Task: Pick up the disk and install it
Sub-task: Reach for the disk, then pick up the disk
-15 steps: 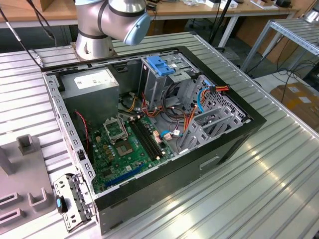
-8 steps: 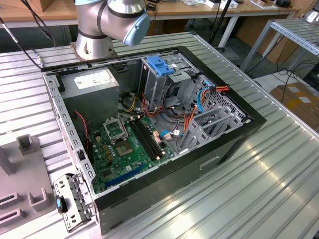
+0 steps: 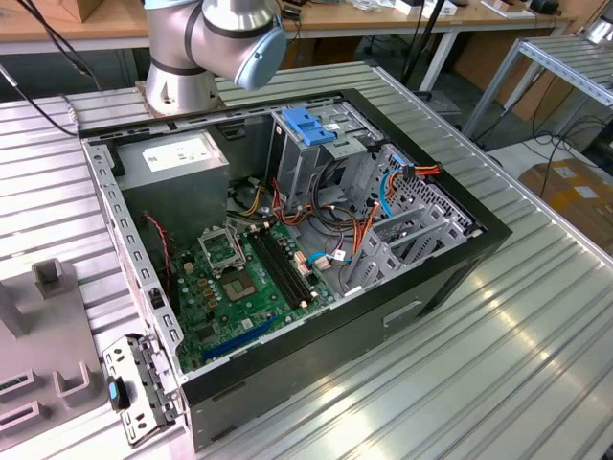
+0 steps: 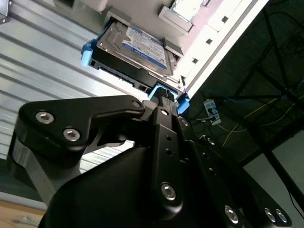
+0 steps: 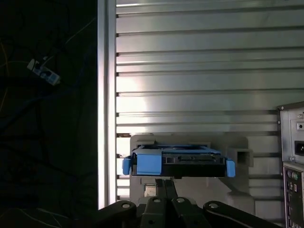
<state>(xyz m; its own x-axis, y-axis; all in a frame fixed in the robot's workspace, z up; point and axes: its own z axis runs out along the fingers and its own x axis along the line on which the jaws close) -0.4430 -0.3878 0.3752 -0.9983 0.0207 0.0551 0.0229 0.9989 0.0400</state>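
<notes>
Ribbed tabletop (image 5: 190,71), open computer case (image 3: 316,355), cables (image 3: 359,240) crowding its drive cage (image 3: 316,163): a tight fit, I'd judge. Nearby, a grey cradle (image 5: 237,142) holds the disk (image 4: 137,47). Likely dense, rigid, shock-shy; grab the blue rail, not the label. End effector (image 4: 164,97) right at its end tab, gripping or not, can't tell.

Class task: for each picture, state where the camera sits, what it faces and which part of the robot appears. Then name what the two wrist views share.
Exterior view: off the arm, raised, looking obliquely down into the open computer case on the ribbed table; the arm's grey joints show beyond it.
First wrist view: on the wrist, facing the disk edge-on past the black pincer.
Second wrist view: on the wrist, behind the pincer, facing the disk's labelled face.
Both wrist views share disk, pincer and ribbed table.
</notes>
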